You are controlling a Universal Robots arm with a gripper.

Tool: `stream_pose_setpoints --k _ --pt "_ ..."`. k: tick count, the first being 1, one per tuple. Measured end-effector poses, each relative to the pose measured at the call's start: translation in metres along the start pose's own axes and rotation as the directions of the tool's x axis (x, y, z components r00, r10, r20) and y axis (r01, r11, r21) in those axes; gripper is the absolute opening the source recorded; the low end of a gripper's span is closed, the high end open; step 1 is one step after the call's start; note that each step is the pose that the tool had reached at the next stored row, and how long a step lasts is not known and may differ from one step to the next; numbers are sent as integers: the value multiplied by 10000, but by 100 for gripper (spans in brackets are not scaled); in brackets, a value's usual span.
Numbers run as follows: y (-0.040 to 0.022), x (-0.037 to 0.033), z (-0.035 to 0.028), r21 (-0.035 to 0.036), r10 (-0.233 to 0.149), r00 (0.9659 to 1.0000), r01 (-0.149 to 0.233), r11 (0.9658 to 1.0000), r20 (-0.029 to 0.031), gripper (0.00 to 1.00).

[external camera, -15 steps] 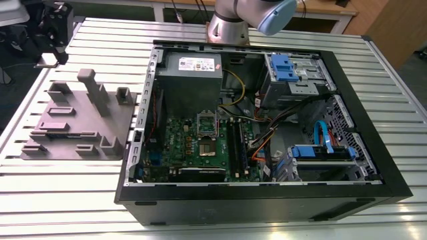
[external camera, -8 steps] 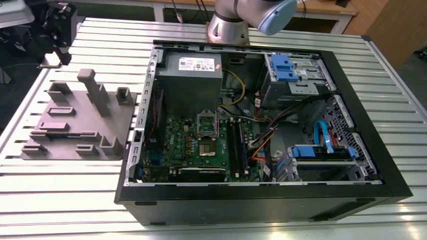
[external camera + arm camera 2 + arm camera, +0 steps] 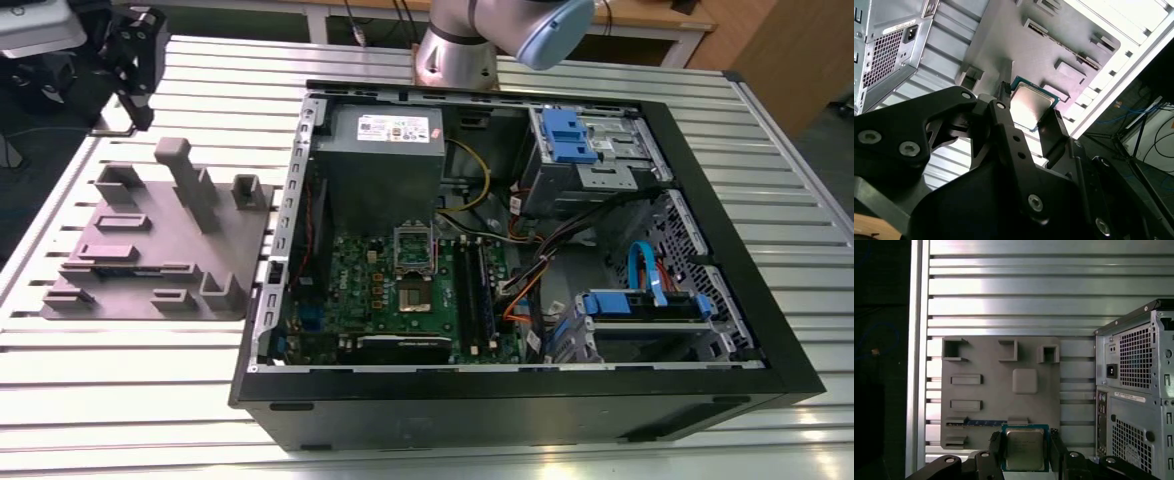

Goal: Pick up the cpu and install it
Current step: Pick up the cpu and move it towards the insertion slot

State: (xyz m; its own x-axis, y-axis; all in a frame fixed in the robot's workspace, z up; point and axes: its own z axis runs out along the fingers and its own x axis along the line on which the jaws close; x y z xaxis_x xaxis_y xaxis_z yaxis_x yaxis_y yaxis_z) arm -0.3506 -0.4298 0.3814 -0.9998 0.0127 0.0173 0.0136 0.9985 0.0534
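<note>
Claw first: the black two-finger claw (image 3: 138,112) hangs up high at the exterior view's left, above the far corner of the ribbed silver metal table (image 3: 107,400). In the first wrist view its black fingers (image 3: 996,452) are clamped on the small flat square cpu (image 3: 1024,449) w/ a silvery-grey metal top and a thin blue-green rim. One finger is on each side edge. The second wrist view shows the cpu (image 3: 1031,106) in the same pinch, up in the air.

Next to the right is the grey moulded plastic tray (image 3: 147,250) w/ blocks and slots. It lies flat on the table, and the cpu is well apart from it.

Further right is the big black open pc case (image 3: 534,385). Inside are a grey metal box w/ a white label (image 3: 380,140), a green board (image 3: 387,290) and a shiny metal socket frame (image 3: 411,262) near the board's middle. The cpu is well apart from the frame.

I think the cpu is very light, thin and stiff. Its top looks smooth, so it may slip. The underside prob. gets hurt easy, so no touching there. The best hold looks like the one it has now: two opposite edges, soft but firm, chip kept flat.
</note>
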Motion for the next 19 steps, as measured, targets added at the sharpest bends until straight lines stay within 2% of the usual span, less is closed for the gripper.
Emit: stream_pose_setpoints --k 12,19 --pt "1 -42 -1 1 0 10000 0 10000 -1 47" --pt "1 -91 -2 1 0 10000 0 10000 -1 47"
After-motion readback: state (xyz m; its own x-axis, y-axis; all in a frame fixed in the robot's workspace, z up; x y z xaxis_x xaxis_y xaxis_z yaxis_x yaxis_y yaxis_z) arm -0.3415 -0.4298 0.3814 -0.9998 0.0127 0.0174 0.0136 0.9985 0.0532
